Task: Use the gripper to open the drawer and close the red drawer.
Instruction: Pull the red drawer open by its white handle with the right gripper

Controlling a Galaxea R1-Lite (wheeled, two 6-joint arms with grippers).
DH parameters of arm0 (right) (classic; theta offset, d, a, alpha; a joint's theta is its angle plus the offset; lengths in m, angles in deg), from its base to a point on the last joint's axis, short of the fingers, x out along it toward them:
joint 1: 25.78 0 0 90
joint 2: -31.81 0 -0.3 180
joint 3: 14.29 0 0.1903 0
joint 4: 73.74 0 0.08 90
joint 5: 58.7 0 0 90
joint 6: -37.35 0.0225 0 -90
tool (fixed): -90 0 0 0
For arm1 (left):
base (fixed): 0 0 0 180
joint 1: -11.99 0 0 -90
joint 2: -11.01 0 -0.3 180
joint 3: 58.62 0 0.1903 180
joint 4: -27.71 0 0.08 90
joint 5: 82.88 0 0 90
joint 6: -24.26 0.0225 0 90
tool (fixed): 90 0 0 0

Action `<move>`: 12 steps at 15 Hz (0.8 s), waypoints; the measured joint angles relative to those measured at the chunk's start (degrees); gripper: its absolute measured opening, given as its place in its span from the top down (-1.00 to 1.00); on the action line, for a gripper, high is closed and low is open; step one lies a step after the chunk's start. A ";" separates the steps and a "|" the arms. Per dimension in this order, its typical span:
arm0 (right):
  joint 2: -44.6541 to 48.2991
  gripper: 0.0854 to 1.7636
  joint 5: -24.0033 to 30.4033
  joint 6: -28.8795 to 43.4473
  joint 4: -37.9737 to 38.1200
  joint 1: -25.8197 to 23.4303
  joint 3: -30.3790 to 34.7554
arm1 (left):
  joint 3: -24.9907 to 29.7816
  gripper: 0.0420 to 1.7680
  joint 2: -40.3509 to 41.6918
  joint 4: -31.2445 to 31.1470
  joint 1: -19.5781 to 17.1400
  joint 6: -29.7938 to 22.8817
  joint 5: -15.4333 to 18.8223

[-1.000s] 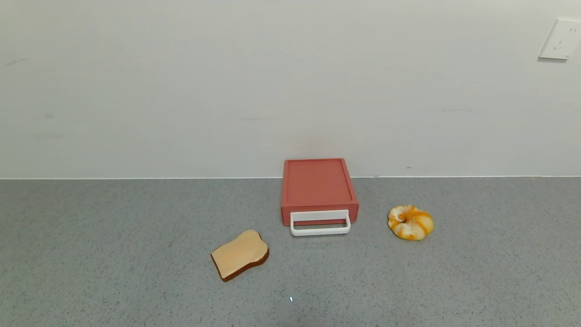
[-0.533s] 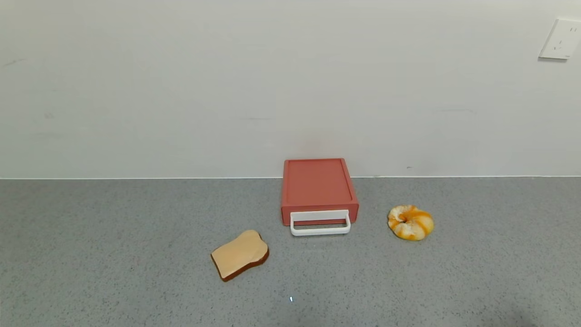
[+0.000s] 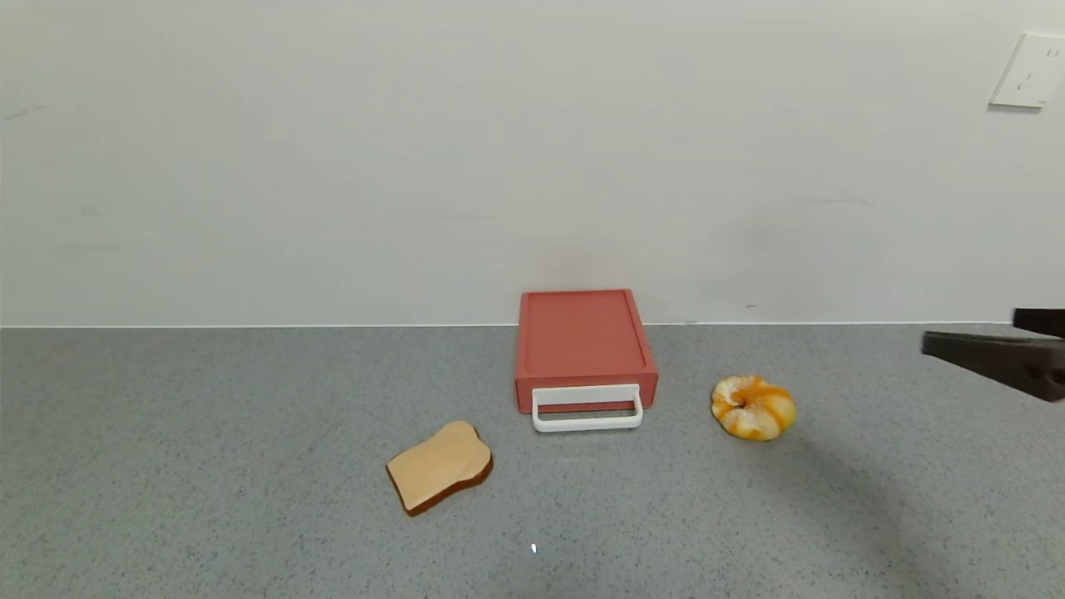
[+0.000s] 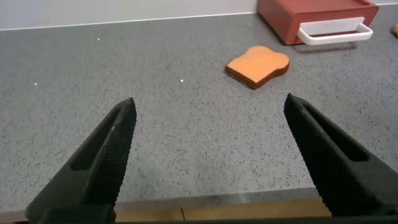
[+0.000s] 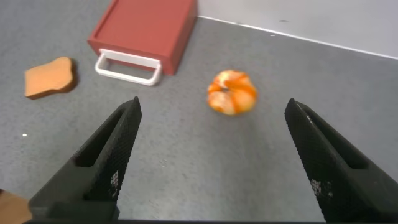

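The red drawer box [image 3: 582, 343] stands against the back wall, shut, its white loop handle [image 3: 587, 408] facing me. It also shows in the right wrist view [image 5: 144, 31] and the left wrist view [image 4: 317, 12]. My right gripper [image 3: 994, 353] enters at the head view's right edge, well right of the drawer and above the counter; in its wrist view it [image 5: 211, 118] is open and empty. My left gripper [image 4: 210, 115] is open and empty, well above the counter's near edge, out of the head view.
A bread slice [image 3: 439, 466] lies front-left of the drawer. An orange-and-white donut-shaped pastry [image 3: 753, 407] lies to the drawer's right, between the drawer and my right gripper. A wall socket [image 3: 1027, 72] is at upper right. The grey counter [image 3: 208, 466] meets the wall behind.
My right gripper has come into the head view from the right edge, and its shadow now falls on the counter. The drawer, bread and pastry have not moved.
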State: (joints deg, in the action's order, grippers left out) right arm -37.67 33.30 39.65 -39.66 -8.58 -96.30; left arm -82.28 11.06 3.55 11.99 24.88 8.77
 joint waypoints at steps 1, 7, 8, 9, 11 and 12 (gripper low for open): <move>-4.46 -0.92 -0.02 0.98 0.15 1.76 -3.01 | -0.06 -0.94 0.00 0.00 0.00 0.00 0.00; -27.89 -0.92 -8.12 5.41 1.00 13.42 -19.77 | 0.09 -0.94 0.00 0.52 0.00 -0.05 0.00; -31.09 -0.92 -10.13 6.45 1.35 15.40 -22.14 | 0.13 -0.94 0.00 0.61 0.00 -0.05 0.00; -34.32 -0.92 -11.80 7.73 2.12 17.36 -24.72 | 0.16 -0.94 0.00 0.63 0.00 -0.07 0.00; -39.85 -0.92 -14.09 11.00 4.72 20.55 -29.77 | 0.20 -0.94 0.00 0.63 0.00 -0.07 -0.07; -42.19 -0.92 -15.19 12.68 6.40 21.82 -32.12 | 0.20 -0.94 0.00 0.63 0.00 -0.07 -0.05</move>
State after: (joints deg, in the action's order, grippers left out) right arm -79.86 18.11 52.33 -33.26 13.24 -128.43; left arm -82.09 11.06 4.18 11.99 24.81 8.72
